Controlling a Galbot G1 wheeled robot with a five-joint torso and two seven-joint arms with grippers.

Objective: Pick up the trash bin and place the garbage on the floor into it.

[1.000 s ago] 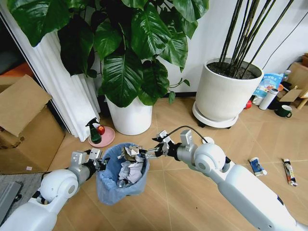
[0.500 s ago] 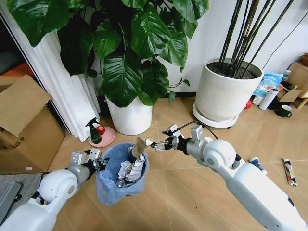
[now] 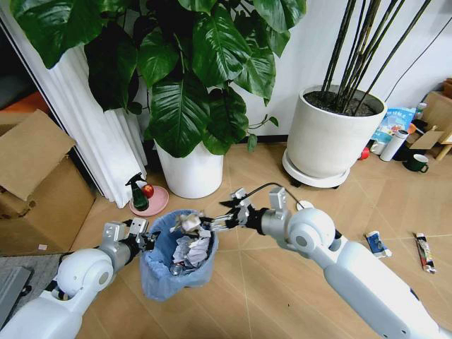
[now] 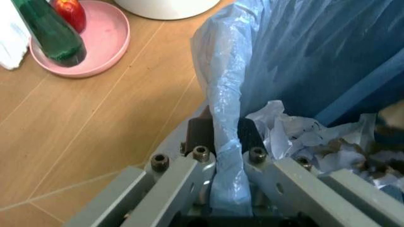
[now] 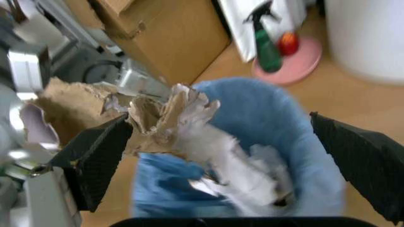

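The trash bin (image 3: pixel 173 265), dark and lined with a crinkled light-blue bag, hangs just above the floor (image 3: pixel 282 282). My left gripper (image 3: pixel 143 239) is shut on its rim (image 4: pixel 225 142). Crumpled white paper lies inside it. My right gripper (image 3: pixel 212 224) hovers over the bin's opening with its fingers spread wide (image 5: pixel 221 120). A brown-and-white paper wad (image 5: pixel 158 118) rests against one finger (image 5: pixel 94 161), above the bag (image 3: pixel 188 222). More garbage lies on the floor at the right: a blue-white wrapper (image 3: pixel 378 244), a thin tube (image 3: pixel 424 252) and a small white lid (image 3: pixel 305 205).
Two large white plant pots (image 3: pixel 189 173) (image 3: pixel 332 138) stand behind the bin. A pink dish with a green spray bottle (image 3: pixel 145 200) sits to the bin's left, near a cardboard box (image 3: pixel 35 183). Cups and bottles (image 3: pixel 406 152) crowd the far right corner.
My right gripper drew away to the right with the wad half a second ago and has come back left, low over the bin's opening. The bin and my left arm have stayed put.
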